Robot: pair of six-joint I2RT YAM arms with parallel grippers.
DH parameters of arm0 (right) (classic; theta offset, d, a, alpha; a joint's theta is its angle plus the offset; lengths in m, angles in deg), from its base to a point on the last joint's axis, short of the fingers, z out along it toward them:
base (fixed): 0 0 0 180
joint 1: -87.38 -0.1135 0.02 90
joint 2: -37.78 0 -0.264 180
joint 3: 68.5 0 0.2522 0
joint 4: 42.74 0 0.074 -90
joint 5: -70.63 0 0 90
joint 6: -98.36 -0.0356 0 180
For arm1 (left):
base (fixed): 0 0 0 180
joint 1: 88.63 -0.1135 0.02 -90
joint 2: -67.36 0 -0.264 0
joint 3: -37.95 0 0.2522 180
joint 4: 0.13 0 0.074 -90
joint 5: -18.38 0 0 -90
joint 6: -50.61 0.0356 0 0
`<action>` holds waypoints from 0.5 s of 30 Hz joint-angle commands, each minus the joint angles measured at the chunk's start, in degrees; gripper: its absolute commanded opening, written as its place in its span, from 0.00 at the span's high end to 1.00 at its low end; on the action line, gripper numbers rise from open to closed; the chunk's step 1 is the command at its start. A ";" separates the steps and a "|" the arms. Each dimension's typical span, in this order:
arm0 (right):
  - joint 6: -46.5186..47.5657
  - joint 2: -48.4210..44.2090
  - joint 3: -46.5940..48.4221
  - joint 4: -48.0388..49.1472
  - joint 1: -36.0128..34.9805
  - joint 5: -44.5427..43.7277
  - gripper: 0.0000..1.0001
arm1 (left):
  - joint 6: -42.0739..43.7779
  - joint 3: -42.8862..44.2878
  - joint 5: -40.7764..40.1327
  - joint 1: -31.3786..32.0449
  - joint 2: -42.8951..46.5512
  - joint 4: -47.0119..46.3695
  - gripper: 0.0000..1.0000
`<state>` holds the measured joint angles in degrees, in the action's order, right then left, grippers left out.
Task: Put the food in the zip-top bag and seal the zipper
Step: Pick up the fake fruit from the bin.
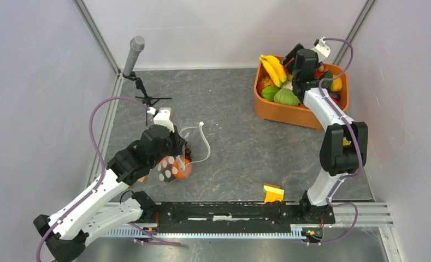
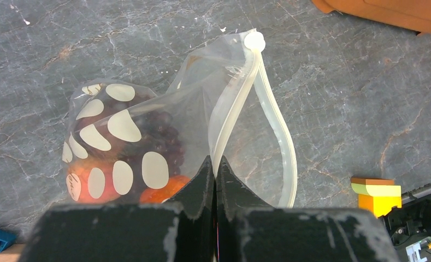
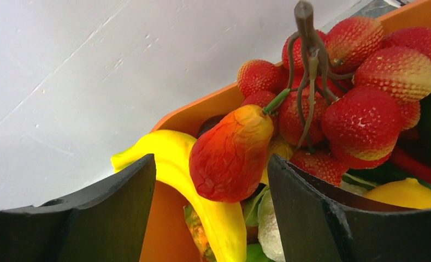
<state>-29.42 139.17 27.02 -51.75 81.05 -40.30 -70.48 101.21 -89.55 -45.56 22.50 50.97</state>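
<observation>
Right gripper (image 3: 210, 166) spread, straddling red-orange pear (image 3: 229, 155) in orange tub (image 1: 289, 113), upper right; pear's long axis tilts stem up-right. Left gripper (image 2: 214, 166) pinches zipper (image 2: 240, 93); zip-top bag (image 2: 120, 136) centre-left, mouth gaping rightward.

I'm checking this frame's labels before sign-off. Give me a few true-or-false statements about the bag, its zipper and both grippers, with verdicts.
1. The left gripper is shut on the edge of the zip-top bag. True.
2. The bag is empty. False: dark maroon food and orange food lie inside.
3. The zipper is sealed. False: its two strips gape apart in a loop.
4. The right gripper is open at the orange tub, with a red-orange fruit between its fingers. True.
</observation>
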 commanded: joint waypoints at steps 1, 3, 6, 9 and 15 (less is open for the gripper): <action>-2.91 2.12 5.48 -2.43 -0.26 -4.92 0.21 | -0.24 -0.19 -0.54 -0.27 -0.29 -3.48 0.98; -3.00 3.18 6.25 -2.52 -0.33 -5.67 0.22 | -0.33 -0.26 -0.35 -0.27 -0.54 -3.80 0.98; -3.00 4.65 6.59 -1.39 -1.08 -8.38 0.24 | -0.35 -0.10 -0.35 -0.27 -0.72 -3.77 0.98; -3.69 6.13 7.93 -2.68 -1.56 -10.23 0.24 | -0.31 -0.12 -0.50 -0.27 -0.78 -3.86 0.98; -4.41 9.05 10.90 -3.21 -1.63 -10.95 0.24 | -0.20 -0.19 -0.51 -0.27 -0.75 -3.78 0.98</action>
<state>-32.61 146.36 32.46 -54.48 79.70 -48.47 -70.48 101.01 -89.53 -45.54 21.60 49.90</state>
